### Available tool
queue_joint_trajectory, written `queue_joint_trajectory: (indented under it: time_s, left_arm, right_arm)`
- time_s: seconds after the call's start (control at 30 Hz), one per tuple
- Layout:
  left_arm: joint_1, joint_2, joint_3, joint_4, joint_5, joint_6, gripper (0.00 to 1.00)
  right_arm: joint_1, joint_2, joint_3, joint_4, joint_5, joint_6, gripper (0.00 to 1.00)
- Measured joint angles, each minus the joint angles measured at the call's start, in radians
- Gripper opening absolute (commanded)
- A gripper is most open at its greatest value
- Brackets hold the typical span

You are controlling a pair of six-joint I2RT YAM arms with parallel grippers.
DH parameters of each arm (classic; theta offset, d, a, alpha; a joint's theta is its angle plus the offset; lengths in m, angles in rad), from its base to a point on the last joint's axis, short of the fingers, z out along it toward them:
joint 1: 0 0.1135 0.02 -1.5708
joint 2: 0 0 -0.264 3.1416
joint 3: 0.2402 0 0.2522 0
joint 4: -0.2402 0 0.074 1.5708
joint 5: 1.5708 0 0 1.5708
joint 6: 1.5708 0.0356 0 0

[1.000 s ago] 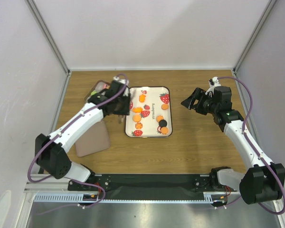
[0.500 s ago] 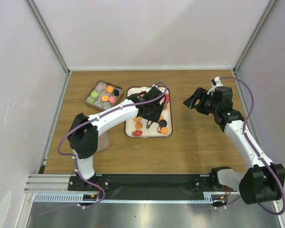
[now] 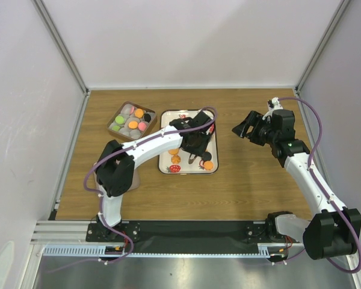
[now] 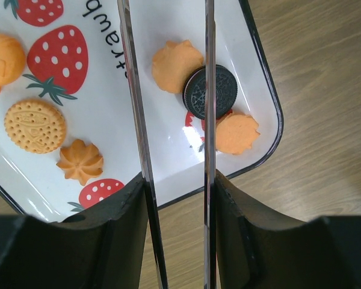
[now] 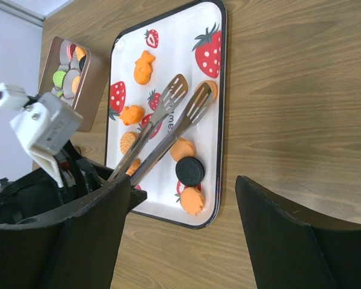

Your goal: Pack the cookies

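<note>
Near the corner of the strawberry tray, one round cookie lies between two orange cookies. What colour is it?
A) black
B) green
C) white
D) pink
A: in the left wrist view the black cookie lies between the two orange cookies, partly under one blade of the tongs, near the rim of the tray.

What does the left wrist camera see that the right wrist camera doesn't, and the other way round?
Only the left wrist view shows the pattern pressed into the black cookie. Only the right wrist view shows the brown box with colourful cookies inside. Both show the strawberry tray, the tongs over it, the black cookie and orange cookies beside it.
</note>
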Motion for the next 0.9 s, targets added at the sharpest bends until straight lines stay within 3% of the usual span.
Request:
queue_joint_trajectory:
  time_s: [0.9]
  left_arm:
    - [-0.003,0.064,0.038,-0.016,0.000,0.002,0.46]
  right_arm:
    - [-0.001,-0.004,0.000,0.000,-0.001,0.000,0.77]
